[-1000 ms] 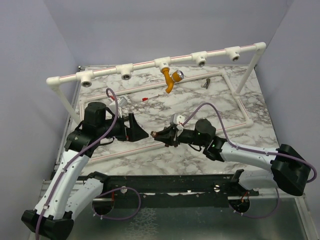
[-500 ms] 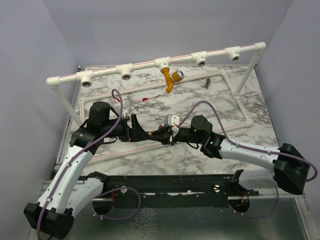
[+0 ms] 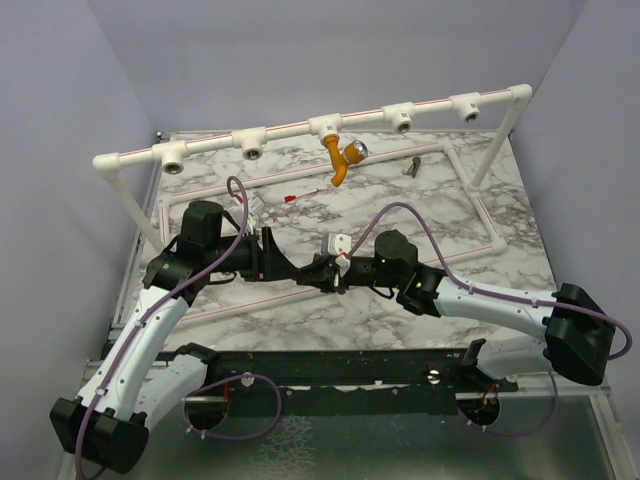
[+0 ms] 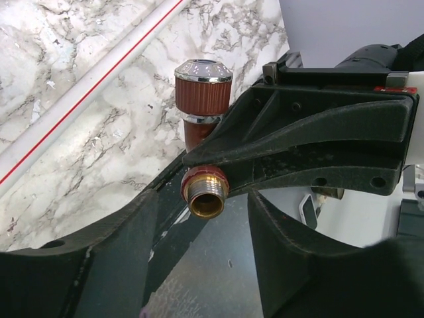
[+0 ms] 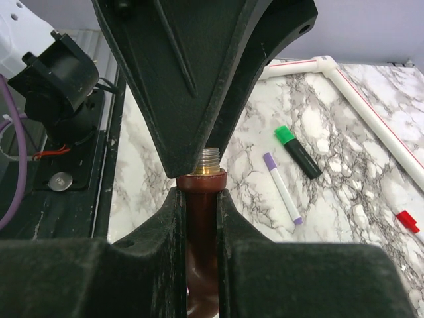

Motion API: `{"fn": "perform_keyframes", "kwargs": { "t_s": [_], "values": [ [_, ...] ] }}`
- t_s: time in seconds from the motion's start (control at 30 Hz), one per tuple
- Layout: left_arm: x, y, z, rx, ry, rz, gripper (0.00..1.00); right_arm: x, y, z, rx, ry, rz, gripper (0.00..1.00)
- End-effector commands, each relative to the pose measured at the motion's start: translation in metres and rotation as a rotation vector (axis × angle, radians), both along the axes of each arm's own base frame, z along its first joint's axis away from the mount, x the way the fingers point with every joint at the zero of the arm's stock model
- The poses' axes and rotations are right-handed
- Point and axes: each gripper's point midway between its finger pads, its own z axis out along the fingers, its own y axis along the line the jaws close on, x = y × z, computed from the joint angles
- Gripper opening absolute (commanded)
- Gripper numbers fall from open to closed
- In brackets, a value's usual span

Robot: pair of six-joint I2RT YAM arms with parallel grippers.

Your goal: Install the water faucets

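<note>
Right gripper [image 5: 199, 193] clamps the brown faucet [image 4: 197, 129] by its body, leaving the brass thread exposed, probably for a handover. Left gripper [image 4: 204, 202] stands half open around that thread; contact is unclear. Beyond both, the orange faucet [image 3: 340, 168] hangs from the white pipe frame [image 3: 210, 148]. Marble table [image 3: 400, 310], plain lilac walls [image 3: 60, 120].

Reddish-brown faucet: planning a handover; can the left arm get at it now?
Probably yes: the right end effector clamps the faucet, its brass threaded end is bare, and the left end effector flanks it.
</note>
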Motion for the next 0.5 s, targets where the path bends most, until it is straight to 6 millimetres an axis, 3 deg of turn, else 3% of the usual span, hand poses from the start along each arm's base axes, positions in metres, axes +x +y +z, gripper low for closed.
{"fn": "perform_keyframes", "kwargs": {
  "t_s": [0.0,0.3,0.37,0.47],
  "values": [
    [-0.0063,-0.0044,0.0009,-0.028,0.004,-0.041,0.54,-0.0025,0.0076,0.0132,0.023,-0.027,0.025,0.01],
    [-0.0078,-0.0048,0.0024,-0.036,0.007,-0.043,0.38,-0.003,0.0052,0.0089,0.019,-0.023,0.016,0.01],
    [-0.008,-0.0053,0.0032,-0.039,0.005,-0.046,0.28,-0.0043,0.0049,0.0091,0.022,-0.022,0.017,0.01],
    [-0.0073,-0.0059,0.0037,-0.045,0.01,-0.044,0.06,-0.0055,0.0048,0.0092,0.028,-0.026,0.019,0.01]
  ]
}}
